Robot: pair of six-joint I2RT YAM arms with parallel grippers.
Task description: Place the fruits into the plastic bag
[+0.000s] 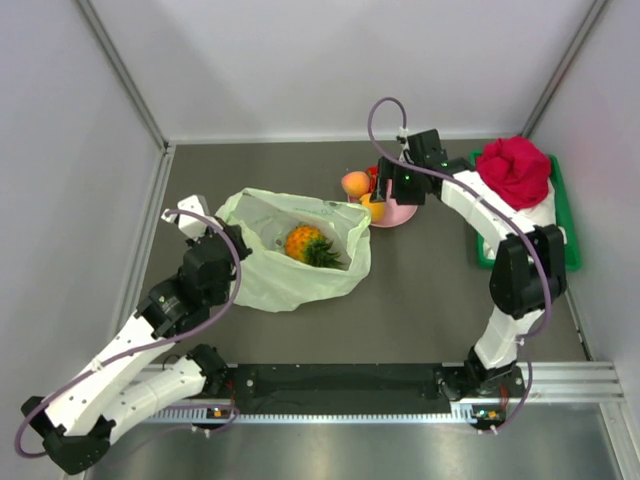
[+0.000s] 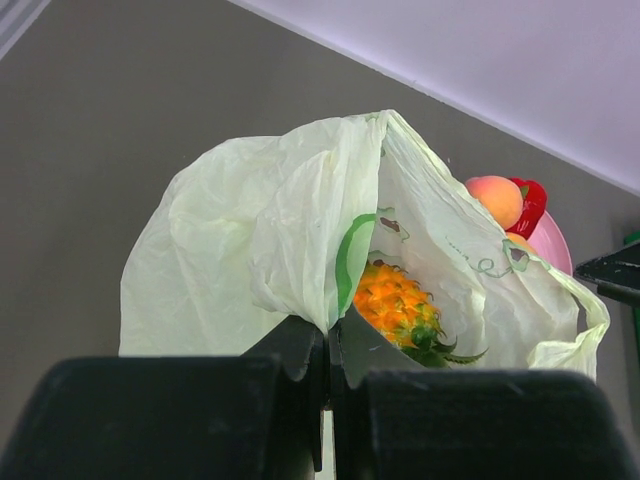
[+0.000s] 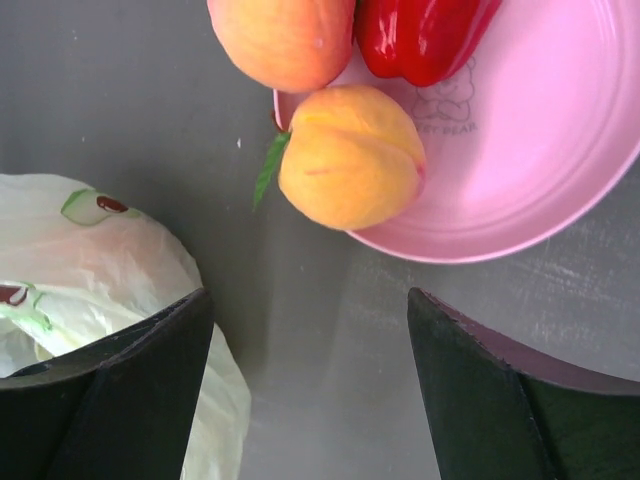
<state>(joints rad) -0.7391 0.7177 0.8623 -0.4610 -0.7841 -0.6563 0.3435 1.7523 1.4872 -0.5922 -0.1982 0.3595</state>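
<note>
Right gripper (image 3: pixel 310 395) hangs with jaws spread wide and nothing between them. I'd make the nearest peach (image 3: pixel 350 155) its next pick. It sits on the left rim of the plate (image 3: pixel 540 180), overhanging toward the bag (image 1: pixel 285 285), just ahead of my fingertips and roughly centred between them. It looks near-round, so I see no long axis to line up on. Close behind it lie a second peach (image 3: pixel 285 40) and a red fruit (image 3: pixel 420 35). That plate lies toward the far edge of the table (image 1: pixel 420 300), right of middle. Just left of it, the bag holds the pineapple (image 1: pixel 305 245), its rim pinched tight by the left gripper (image 2: pixel 328 335).
</note>
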